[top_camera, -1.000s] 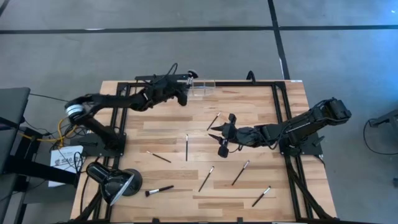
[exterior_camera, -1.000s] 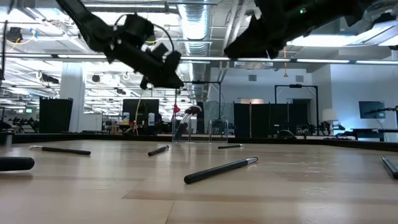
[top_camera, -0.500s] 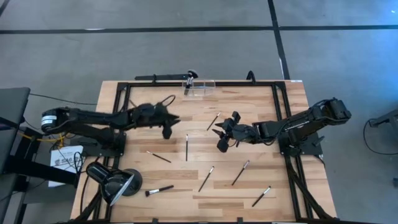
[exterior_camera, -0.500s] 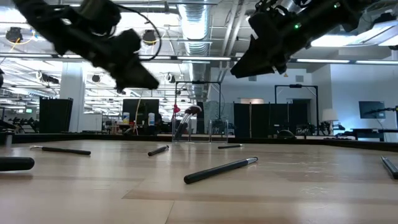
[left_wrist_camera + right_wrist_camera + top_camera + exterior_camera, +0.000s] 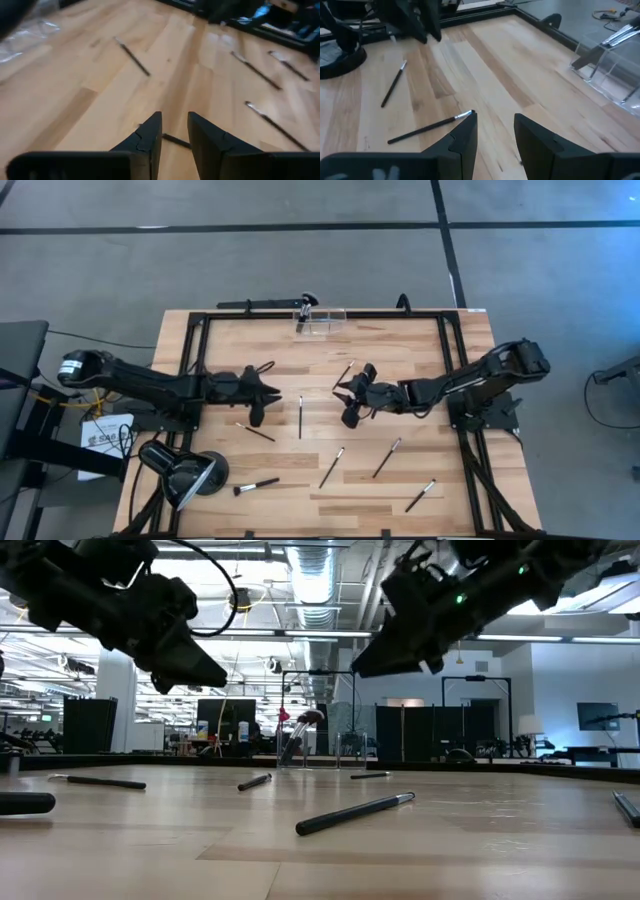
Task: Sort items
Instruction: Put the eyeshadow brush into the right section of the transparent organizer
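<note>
Above the table (image 5: 420,345), both grippers (image 5: 256,402) (image 5: 350,405) empty, slightly parted, hovering over scattered brushes (image 5: 300,416). Probably reaching; next, lower and pinch.

This is looking like a big open robotics lab or industrial workspace. A wooden table (image 5: 410,480) in a black frame (image 5: 455,350) is standing on a grey concrete floor (image 5: 300,260). Beyond it, bare ducts (image 5: 318,585) and strip lights (image 5: 560,637) are running overhead, with dark partitions (image 5: 430,733) and monitors (image 5: 597,716) filling the hall.
</note>
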`<act>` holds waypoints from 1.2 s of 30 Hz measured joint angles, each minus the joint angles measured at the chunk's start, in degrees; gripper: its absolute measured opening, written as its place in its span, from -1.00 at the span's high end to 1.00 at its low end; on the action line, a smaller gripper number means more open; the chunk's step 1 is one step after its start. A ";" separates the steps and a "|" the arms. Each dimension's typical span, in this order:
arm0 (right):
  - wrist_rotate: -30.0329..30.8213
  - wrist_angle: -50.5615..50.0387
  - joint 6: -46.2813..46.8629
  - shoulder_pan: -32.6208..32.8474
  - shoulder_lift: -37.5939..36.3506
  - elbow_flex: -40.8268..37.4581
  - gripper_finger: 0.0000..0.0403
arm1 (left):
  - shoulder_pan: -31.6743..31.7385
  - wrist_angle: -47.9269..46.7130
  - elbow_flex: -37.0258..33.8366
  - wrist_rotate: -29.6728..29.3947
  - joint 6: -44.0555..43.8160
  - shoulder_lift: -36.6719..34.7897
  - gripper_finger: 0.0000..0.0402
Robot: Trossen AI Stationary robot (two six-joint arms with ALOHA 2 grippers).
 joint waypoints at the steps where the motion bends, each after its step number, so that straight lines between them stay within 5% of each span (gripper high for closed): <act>1: 0.03 0.08 0.10 -0.26 0.92 0.00 0.41 | -0.31 0.31 -0.03 -1.67 -0.03 0.47 0.55; 8: 0.13 -6.55 11.69 -4.95 4.01 3.68 0.41 | 0.86 11.43 -0.01 -5.50 0.52 3.67 0.55; 15: -0.75 -29.50 23.37 -11.98 6.89 12.05 0.41 | 9.34 17.54 -0.01 -5.55 4.17 3.05 0.55; 25: -7.49 -39.80 25.19 -16.42 15.51 21.20 0.41 | 14.13 17.09 -1.34 7.26 0.24 3.35 0.55; 36: -12.64 -62.00 32.46 -10.73 10.19 23.41 0.41 | 13.73 16.46 -2.00 10.36 0.23 3.30 0.55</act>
